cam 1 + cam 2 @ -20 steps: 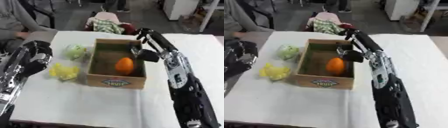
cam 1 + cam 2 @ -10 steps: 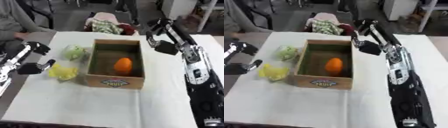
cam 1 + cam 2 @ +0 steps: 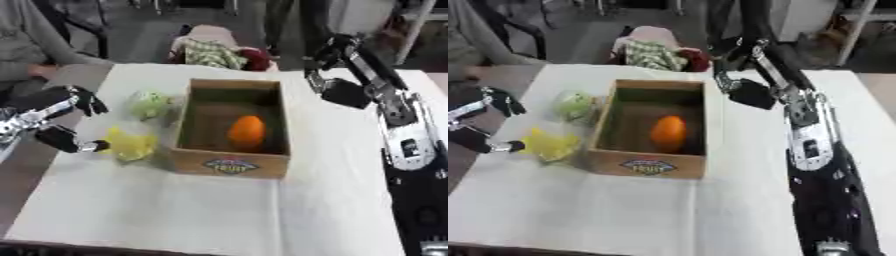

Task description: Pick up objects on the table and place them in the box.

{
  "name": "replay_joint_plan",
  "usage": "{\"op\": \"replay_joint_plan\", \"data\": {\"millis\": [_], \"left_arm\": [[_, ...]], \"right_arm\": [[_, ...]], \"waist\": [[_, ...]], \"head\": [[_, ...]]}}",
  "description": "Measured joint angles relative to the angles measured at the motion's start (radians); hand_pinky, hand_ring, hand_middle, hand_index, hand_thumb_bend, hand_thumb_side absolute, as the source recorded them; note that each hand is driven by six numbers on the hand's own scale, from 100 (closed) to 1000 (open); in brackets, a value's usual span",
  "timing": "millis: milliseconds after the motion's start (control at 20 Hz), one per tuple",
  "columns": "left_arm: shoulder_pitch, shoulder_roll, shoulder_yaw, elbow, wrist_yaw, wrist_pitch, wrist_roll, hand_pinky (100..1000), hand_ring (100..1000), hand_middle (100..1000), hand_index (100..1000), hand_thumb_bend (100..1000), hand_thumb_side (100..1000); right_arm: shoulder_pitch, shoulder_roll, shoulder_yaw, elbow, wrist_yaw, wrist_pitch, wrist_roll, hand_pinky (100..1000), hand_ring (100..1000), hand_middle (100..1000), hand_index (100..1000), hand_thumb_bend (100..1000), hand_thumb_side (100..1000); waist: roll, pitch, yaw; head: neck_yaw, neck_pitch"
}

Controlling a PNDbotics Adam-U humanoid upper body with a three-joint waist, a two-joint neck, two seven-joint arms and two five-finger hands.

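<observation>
Box point(image 3: 232, 162) holds an orange object point(image 3: 246, 131). My left hand point(image 3: 59, 124) spreads open beside the yellow object point(image 3: 131, 144), touching nothing. My right hand point(image 3: 337, 86) hangs empty, fingers relaxed.

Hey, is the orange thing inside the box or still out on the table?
Inside. The orange thing lies on the floor of the open box, walls on every side.

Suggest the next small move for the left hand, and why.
Probably ease the left hand rightward and close it on the yellow object. That hand is open right beside it with fingers spread, touching nothing I can see. The orange object already lies in the box, and the right hand is off to the box's far right, holding nothing visible.
</observation>
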Motion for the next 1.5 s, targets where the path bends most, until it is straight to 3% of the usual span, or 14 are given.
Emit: {"op": "replay_joint_plan", "data": {"millis": [350, 800, 900, 950, 1000, 1100, 1500], "left_arm": [[-0.060, -0.082, -0.045, 0.105, -0.055, -0.030, -0.010, 750, 637, 633, 758, 554, 403], [-0.096, -0.148, -0.051, 0.185, -0.136, -0.040, 0.030, 717, 616, 618, 749, 524, 413], [-0.101, -0.159, -0.051, 0.199, -0.168, -0.035, 0.057, 693, 568, 568, 699, 434, 385], [-0.102, -0.163, -0.051, 0.206, -0.183, -0.032, 0.072, 693, 568, 568, 699, 434, 385], [-0.102, -0.168, -0.050, 0.212, -0.200, -0.030, 0.088, 640, 464, 456, 590, 267, 315], [-0.103, -0.177, -0.043, 0.219, -0.234, -0.025, 0.122, 590, 362, 343, 497, 114, 264], [-0.126, -0.168, -0.009, 0.174, -0.269, -0.037, 0.222, 578, 338, 314, 477, 100, 250]], "right_arm": [[0.009, 0.000, 0.000, -0.011, -0.041, 0.013, 0.017, 572, 686, 709, 835, 100, 623], [0.016, 0.001, 0.000, -0.016, -0.057, 0.022, 0.031, 571, 685, 708, 834, 100, 633], [0.017, 0.001, 0.000, -0.016, -0.057, 0.021, 0.034, 570, 684, 707, 834, 100, 637], [0.017, 0.001, 0.000, -0.016, -0.057, 0.021, 0.034, 570, 684, 707, 834, 100, 637], [0.017, 0.001, 0.000, -0.016, -0.058, 0.022, 0.035, 570, 684, 707, 833, 100, 637], [0.018, 0.001, 0.000, -0.016, -0.058, 0.023, 0.036, 570, 684, 707, 833, 100, 638], [0.025, 0.001, 0.000, -0.016, -0.058, 0.024, 0.037, 569, 684, 706, 829, 100, 639]], "waist": [[0.000, -0.001, -0.006], [-0.005, -0.001, -0.018], [-0.005, -0.001, -0.019], [-0.005, -0.001, -0.020], [-0.005, -0.001, -0.020], [-0.005, -0.001, -0.021], [-0.005, -0.001, -0.022]], "head": [[0.002, 0.001], [0.009, 0.001], [0.009, 0.001], [0.009, 0.001], [0.009, 0.001], [0.009, 0.001], [0.008, 0.001]]}}
